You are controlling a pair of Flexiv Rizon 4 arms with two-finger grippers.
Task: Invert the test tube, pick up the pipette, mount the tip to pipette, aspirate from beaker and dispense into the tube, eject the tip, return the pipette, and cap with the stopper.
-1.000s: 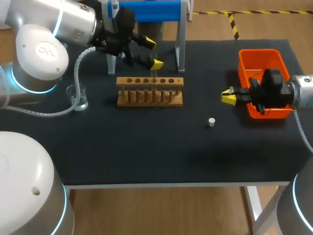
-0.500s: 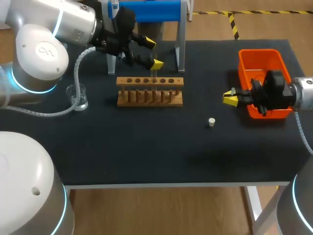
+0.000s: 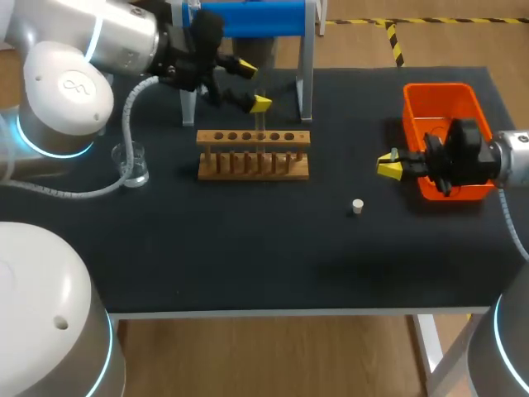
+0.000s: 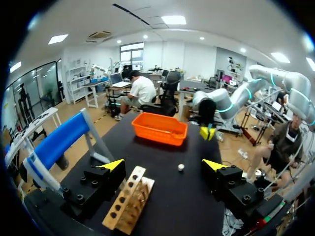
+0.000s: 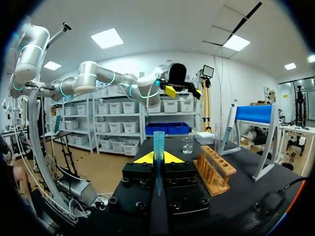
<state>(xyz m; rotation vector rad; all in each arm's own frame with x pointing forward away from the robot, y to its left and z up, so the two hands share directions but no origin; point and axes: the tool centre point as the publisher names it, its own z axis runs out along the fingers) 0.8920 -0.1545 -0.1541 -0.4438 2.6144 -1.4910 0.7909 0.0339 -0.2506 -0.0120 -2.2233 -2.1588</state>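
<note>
Counter [image 3: 248, 256]: flat top under a matte black cover.
Rack [image 3: 254, 154]: pale brown wood, a long block with a row of round holes along its top and slim pegs below; it stands toward the back of the counter, left of the middle.
Test tube [image 3: 259, 122]: thin clear glass, upright in a hole right of the rack's middle. Which end points up cannot be told.
Beaker [image 3: 131, 163]: small, clear and round, near the counter's left edge and well apart from the rack.
Stopper [image 3: 357, 207]: a stubby pale plug on the bare counter, between the rack and the bin.
Bin [image 3: 411, 107]: bright orange plastic, rectangular and open-topped, at the counter's right side.
Stand [image 3: 256, 18]: a smooth blue bar on grey legs, just behind the rack.
Pipette [image 5: 229, 123]: slim and white, hanging on the stand.
Left end effector [image 3: 252, 84]: black blocky fingers with yellow wedge tips, spread wide with nothing between them. It hangs over the rack by the top of the test tube; whether a tip touches the glass cannot be told.
Right end effector [image 3: 388, 164]: fingers pressed together, clamped on the pipette tip; it sits just beside the bin's left wall.
Pipette tip [image 5: 158, 147]: a translucent blue narrow cone, standing straight up between the yellow wedges.
</note>
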